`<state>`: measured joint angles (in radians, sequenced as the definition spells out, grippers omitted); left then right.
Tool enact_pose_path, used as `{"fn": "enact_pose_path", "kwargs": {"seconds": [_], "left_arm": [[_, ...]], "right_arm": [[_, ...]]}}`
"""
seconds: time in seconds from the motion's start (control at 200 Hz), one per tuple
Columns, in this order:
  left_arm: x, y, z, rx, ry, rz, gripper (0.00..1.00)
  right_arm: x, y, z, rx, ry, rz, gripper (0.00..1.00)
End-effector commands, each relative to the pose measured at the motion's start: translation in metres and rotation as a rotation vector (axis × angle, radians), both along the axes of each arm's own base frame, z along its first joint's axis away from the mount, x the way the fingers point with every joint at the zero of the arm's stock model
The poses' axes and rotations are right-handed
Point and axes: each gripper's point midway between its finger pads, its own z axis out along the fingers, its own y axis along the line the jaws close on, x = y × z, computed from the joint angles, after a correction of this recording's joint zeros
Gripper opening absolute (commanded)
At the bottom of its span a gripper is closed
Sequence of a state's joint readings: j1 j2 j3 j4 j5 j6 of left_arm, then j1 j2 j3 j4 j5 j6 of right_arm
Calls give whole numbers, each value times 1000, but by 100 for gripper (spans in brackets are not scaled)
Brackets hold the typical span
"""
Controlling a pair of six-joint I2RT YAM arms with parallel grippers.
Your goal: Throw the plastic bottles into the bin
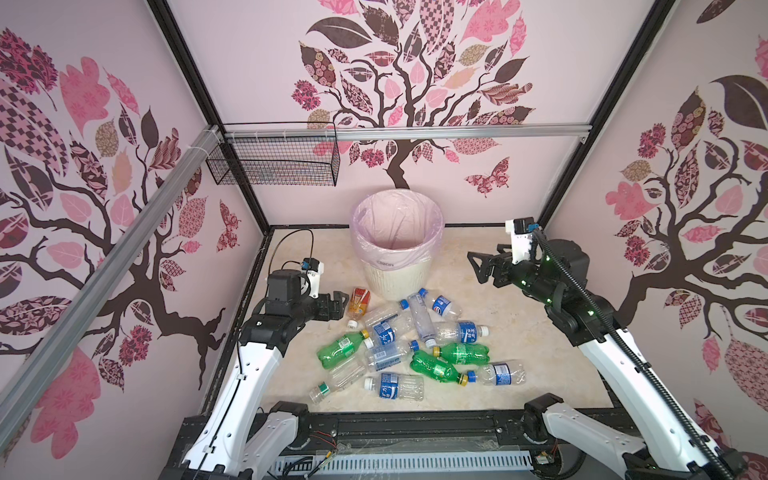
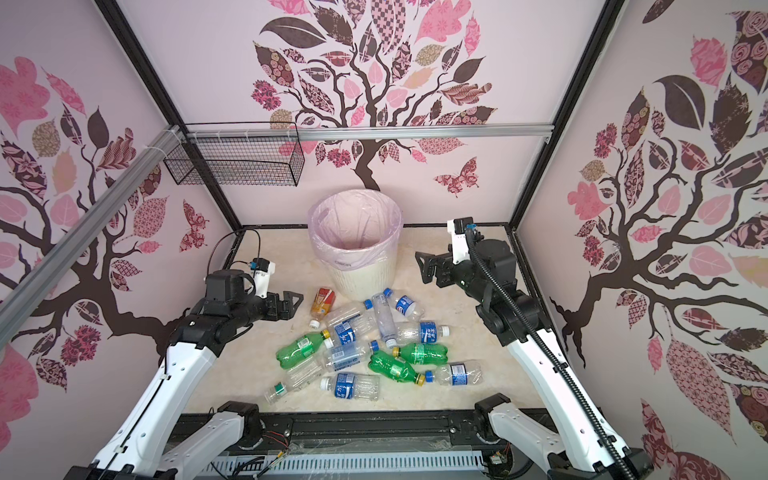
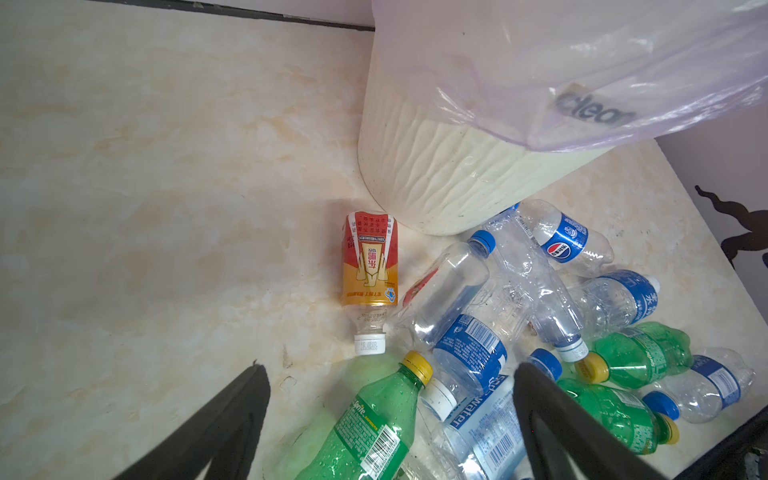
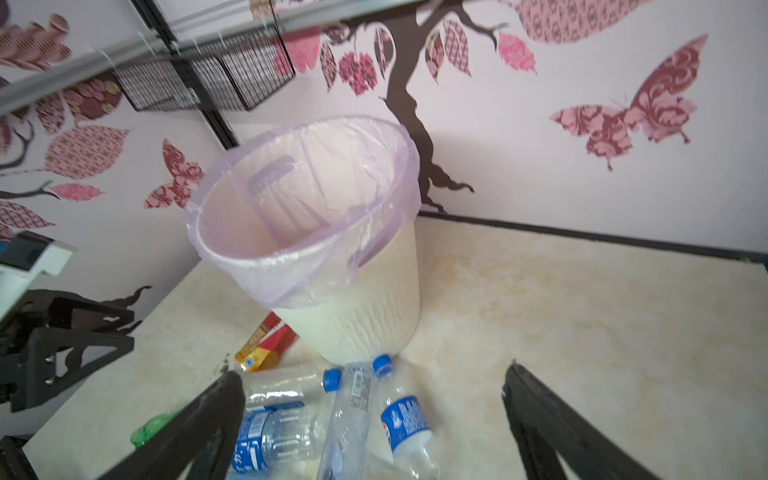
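The bin (image 1: 395,282) (image 2: 360,282), cream and ribbed with a pink liner, stands upright at the back middle of the table. Several plastic bottles (image 1: 399,345) (image 2: 357,349) lie in a heap in front of it, clear, blue-labelled and green. An orange-labelled bottle (image 1: 359,300) (image 3: 370,262) lies at the heap's left, near the bin's foot (image 3: 436,174). My left gripper (image 1: 343,305) (image 3: 390,368) hangs open and empty just left of that bottle, well above the heap's edge. My right gripper (image 1: 475,267) (image 4: 372,372) is raised to the right of the bin (image 4: 365,316), open and empty.
A black wire basket (image 1: 274,162) hangs on the back wall, up and to the left. Patterned walls close in three sides. A black rail (image 1: 415,428) runs along the front edge. Bare marble tabletop (image 1: 532,332) lies to the right of the heap.
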<state>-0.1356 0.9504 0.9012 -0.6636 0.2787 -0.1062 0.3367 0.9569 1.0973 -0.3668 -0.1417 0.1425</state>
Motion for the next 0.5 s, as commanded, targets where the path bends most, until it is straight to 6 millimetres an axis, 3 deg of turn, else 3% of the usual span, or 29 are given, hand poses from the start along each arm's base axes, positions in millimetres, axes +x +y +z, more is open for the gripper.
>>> {"fn": "enact_pose_path", "kwargs": {"seconds": [0.0,0.29,0.495], "left_arm": [[6,-4,4,-21,-15,-7,95],[5,-6,-10,-35,31,-6,95],[16,-3,-23,45,71,53,93]], "right_arm": [[-8,-15,-20,9,40,-71,100],[-32,-10,-45,55,47,-12,100],[-36,-12,-72,51,96,-21,99]]}}
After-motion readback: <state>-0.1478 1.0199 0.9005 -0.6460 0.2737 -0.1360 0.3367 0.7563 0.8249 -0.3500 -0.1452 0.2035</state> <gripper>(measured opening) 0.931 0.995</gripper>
